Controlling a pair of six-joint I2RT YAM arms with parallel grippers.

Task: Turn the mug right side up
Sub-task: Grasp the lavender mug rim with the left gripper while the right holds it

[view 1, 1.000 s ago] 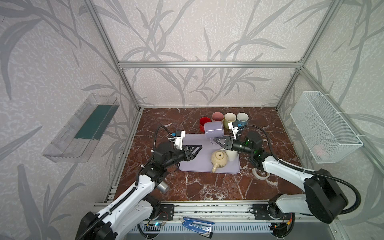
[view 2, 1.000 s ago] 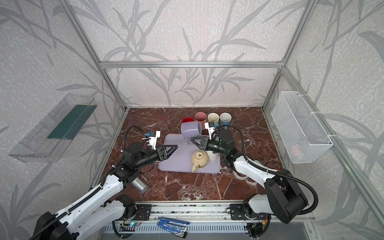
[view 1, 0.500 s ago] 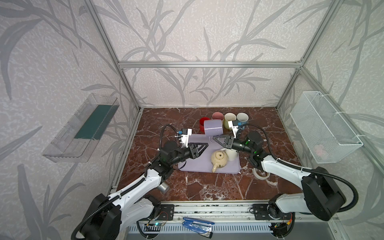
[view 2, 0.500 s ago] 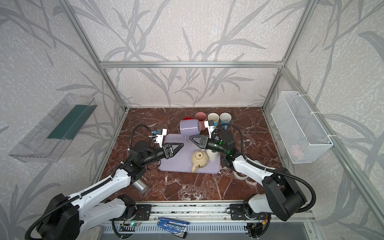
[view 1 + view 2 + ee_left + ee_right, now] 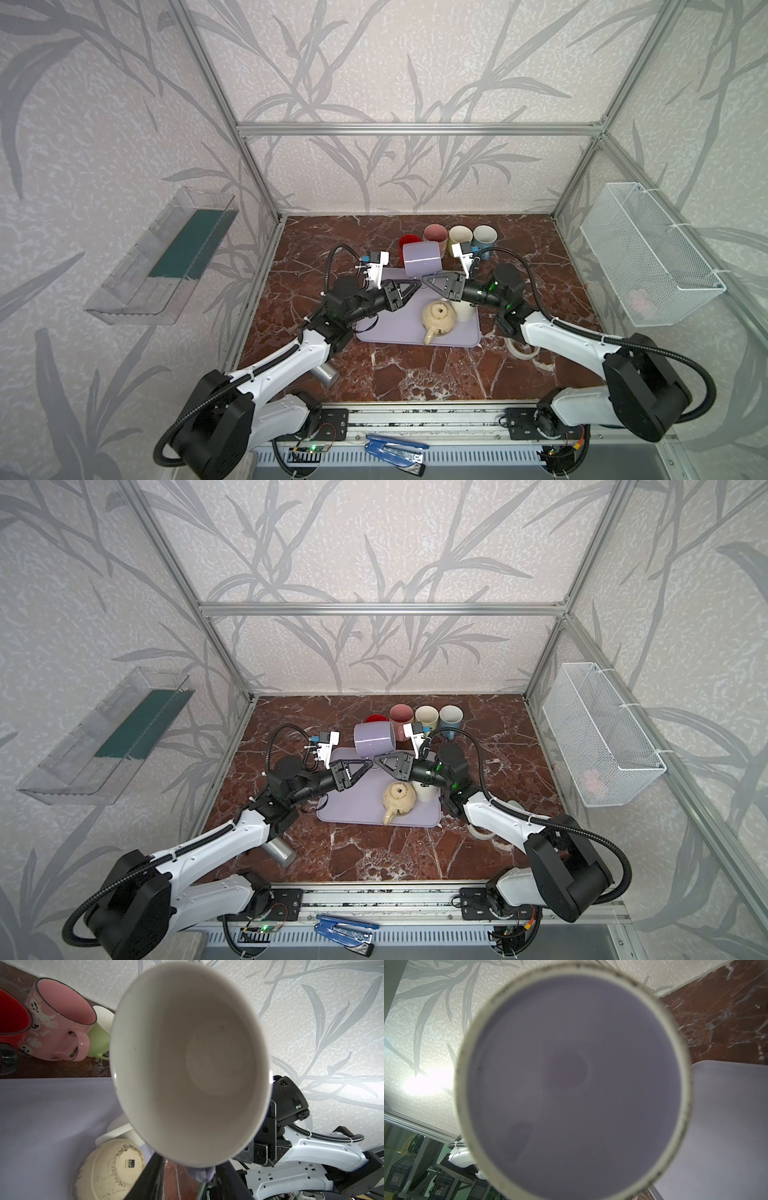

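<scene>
The lavender mug (image 5: 420, 259) (image 5: 373, 739) hangs on its side above the mat's far edge. My right gripper (image 5: 428, 282) (image 5: 379, 760) is shut on it from the right, at its lower edge. The mug's purple base (image 5: 571, 1084) fills the right wrist view and hides those fingers. My left gripper (image 5: 415, 284) (image 5: 368, 764) meets it tip to tip from the left. In the left wrist view the mug's white inside (image 5: 187, 1064) faces the camera. Its lavender handle (image 5: 200, 1174) sits between my open black fingers (image 5: 153, 1167), with a gap on one side.
On the lavender mat (image 5: 386, 328) lie a cream teapot (image 5: 438, 320) and a white cup (image 5: 463, 311). Red (image 5: 409, 241), pink (image 5: 435, 232), cream (image 5: 459, 235) and blue (image 5: 484, 237) mugs line the back. A metal cylinder (image 5: 326, 374) and tape roll (image 5: 523, 351) lie near the arms.
My left gripper has moved right across the mat up to the held mug, and its jaws have narrowed around the handle. The right gripper has kept its hold, almost still.
</scene>
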